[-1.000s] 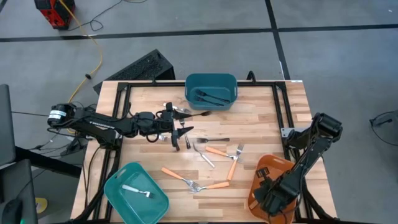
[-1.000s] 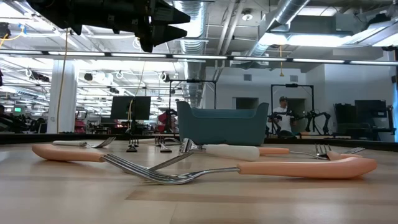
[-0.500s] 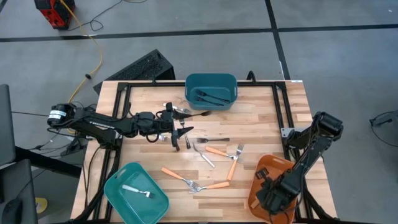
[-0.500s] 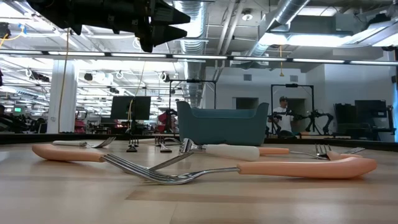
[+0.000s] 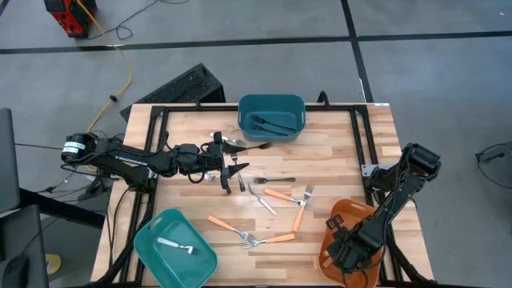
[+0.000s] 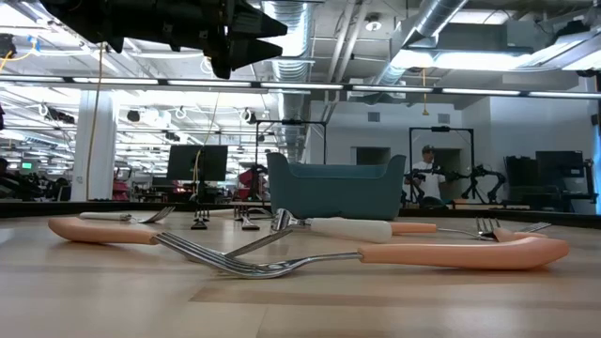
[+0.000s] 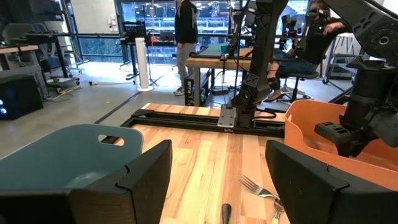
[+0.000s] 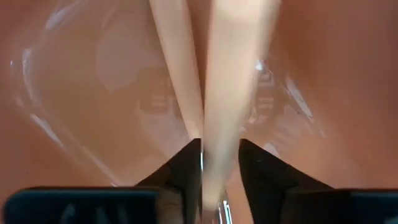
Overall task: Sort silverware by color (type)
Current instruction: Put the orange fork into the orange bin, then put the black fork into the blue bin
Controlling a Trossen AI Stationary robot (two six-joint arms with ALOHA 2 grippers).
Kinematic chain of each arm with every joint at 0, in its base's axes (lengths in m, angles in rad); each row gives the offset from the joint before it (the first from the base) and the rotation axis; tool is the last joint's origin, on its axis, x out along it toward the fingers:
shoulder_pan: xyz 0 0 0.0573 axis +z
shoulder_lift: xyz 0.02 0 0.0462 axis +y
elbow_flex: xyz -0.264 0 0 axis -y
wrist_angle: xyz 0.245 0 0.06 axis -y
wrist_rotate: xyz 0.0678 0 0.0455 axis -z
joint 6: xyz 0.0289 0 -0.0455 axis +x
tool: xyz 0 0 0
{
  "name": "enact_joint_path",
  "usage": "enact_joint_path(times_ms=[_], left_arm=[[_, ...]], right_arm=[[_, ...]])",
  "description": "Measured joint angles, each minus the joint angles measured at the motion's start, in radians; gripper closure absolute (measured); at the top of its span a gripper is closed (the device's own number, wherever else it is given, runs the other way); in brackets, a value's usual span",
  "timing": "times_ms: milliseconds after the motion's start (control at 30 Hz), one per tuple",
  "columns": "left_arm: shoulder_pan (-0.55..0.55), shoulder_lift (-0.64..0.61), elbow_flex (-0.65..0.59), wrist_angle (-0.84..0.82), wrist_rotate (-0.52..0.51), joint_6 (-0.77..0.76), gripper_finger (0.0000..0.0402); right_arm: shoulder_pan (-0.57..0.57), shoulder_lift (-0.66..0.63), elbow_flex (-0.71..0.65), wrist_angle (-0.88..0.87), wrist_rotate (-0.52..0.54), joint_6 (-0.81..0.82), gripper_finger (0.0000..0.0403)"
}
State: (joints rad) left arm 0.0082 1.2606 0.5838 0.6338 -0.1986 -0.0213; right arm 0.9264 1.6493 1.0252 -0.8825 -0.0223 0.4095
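An orange-handled utensil (image 8: pixel 227 93) stood between the right end effector's (image 8: pixel 219 163) narrowly parted fingers, low inside the orange bin (image 5: pixel 340 214). Releasing it well meant opening fully before lifting. The left end effector (image 5: pixel 232 174) hung spread above the worktop (image 5: pixel 336 152).

From overhead we look straight down on the whole wooden table (image 5: pixel 336 160), both arms and the floor around it. Our low camera sits at table-top height, very close to the nearest orange-handled forks (image 6: pixel 451 252), facing level across the boards into the room behind. It shares the dark teal bin (image 5: pixel 272 114) with the overhead picture. The left wrist camera looks forward along the table toward the orange bin (image 7: pixel 323 134), also seen from above. The right wrist camera is pressed close inside that orange bin, filled by its floor and pale orange handles (image 8: pixel 233 74)
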Motion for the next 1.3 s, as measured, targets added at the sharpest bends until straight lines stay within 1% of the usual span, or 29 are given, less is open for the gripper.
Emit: enact_joint_path(times_ms=[67,133,367,467,567,667,767,900,967,1067,1133,1167,1233,1300], left_arm=[[0.0,0.0,0.0,0.0,0.0,0.0,0.0158],[0.0,0.0,0.0,0.0,0.0,0.0,0.0158],[0.0,0.0,0.0,0.0,0.001,-0.023,0.0158],[0.0,0.0,0.0,0.0,0.023,-0.029,0.0158],[0.0,0.0,0.0,0.0,0.037,-0.04,0.0158],[0.0,0.0,0.002,-0.014,0.038,-0.061,0.0158],[0.003,0.0,0.037,-0.131,0.053,-0.075,0.0158],[0.025,0.0,0.147,-0.449,0.047,-0.168,0.0158],[0.037,0.0,0.207,-0.606,-0.007,-0.212,0.0162],[0.049,0.0,0.276,-0.791,-0.108,-0.246,0.0168],[0.059,0.0,0.299,-0.861,-0.154,-0.243,0.017],[0.065,0.0,0.302,-0.873,-0.16,-0.241,0.017],[0.082,0.0,0.297,-0.867,-0.144,-0.235,0.0171],[0.104,0.009,0.279,-0.863,-0.088,-0.253,0.0171]], right_arm=[[0.0,0.0,0.0,0.0,0.0,0.0,0.0244],[0.0,0.0,0.0,0.001,0.0,0.0,0.0237],[-0.008,0.0,0.0,0.002,0.029,0.001,0.024],[-0.029,0.0,0.008,-0.006,0.027,0.001,0.024],[-0.057,0.0,0.046,-0.053,0.025,0.025,0.024],[-0.088,-0.001,0.105,-0.156,0.024,0.038,0.024],[-0.115,-0.001,0.169,-0.262,0.025,0.042,0.0239],[-0.148,-0.001,0.259,-0.382,0.024,0.114,0.0239],[-0.163,-0.001,0.302,-0.444,0.024,0.125,0.0239],[-0.185,-0.002,0.358,-0.512,0.039,0.125,0.0239],[-0.199,-0.002,0.386,-0.539,0.076,0.132,0.0239],[-0.204,-0.002,0.398,-0.548,0.09,0.139,0.0239],[-0.212,-0.002,0.423,-0.557,0.109,0.142,0.0239],[-0.217,-0.003,0.444,-0.557,0.126,0.143,0.0239]])
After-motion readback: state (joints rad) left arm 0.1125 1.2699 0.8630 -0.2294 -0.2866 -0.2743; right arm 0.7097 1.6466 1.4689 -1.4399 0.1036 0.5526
